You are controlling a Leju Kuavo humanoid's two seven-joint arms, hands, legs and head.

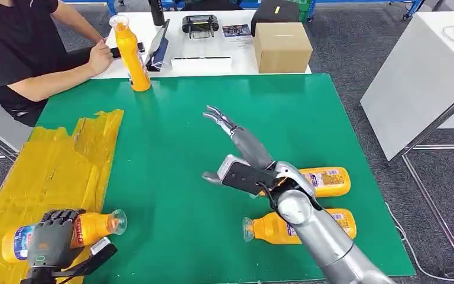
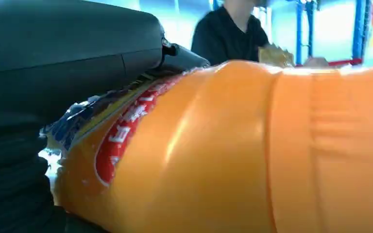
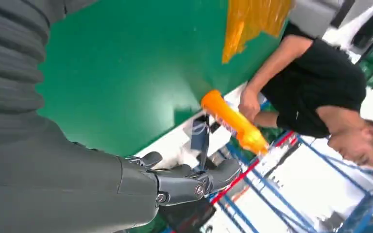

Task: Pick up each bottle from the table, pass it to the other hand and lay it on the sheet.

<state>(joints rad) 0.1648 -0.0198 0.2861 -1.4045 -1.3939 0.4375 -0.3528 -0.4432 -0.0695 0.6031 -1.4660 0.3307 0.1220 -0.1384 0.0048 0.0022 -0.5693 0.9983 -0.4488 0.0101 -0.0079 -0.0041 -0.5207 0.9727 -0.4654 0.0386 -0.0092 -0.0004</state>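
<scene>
My left hand (image 1: 53, 236) grips an orange bottle (image 1: 91, 228) lying on its side at the near edge of the yellow sheet (image 1: 53, 165); the same bottle (image 2: 233, 150) is pressed close against the hand (image 2: 53, 68) in the left wrist view. Above the middle of the green table (image 1: 171, 148) my right hand (image 1: 236, 139) hangs empty with fingers stretched apart, and its fingers (image 3: 189, 182) also appear in the right wrist view. Two more orange bottles (image 1: 328, 180) (image 1: 272, 228) lie on their sides under my right forearm. Another bottle (image 1: 131, 56) (image 3: 233, 121) stands upright at the far left edge.
A person (image 1: 29, 47) in black sits at the far left, a hand (image 1: 100, 56) near the upright bottle. A cardboard box (image 1: 282, 46) and small devices lie on the white table behind. A white table (image 1: 425, 77) stands to the right.
</scene>
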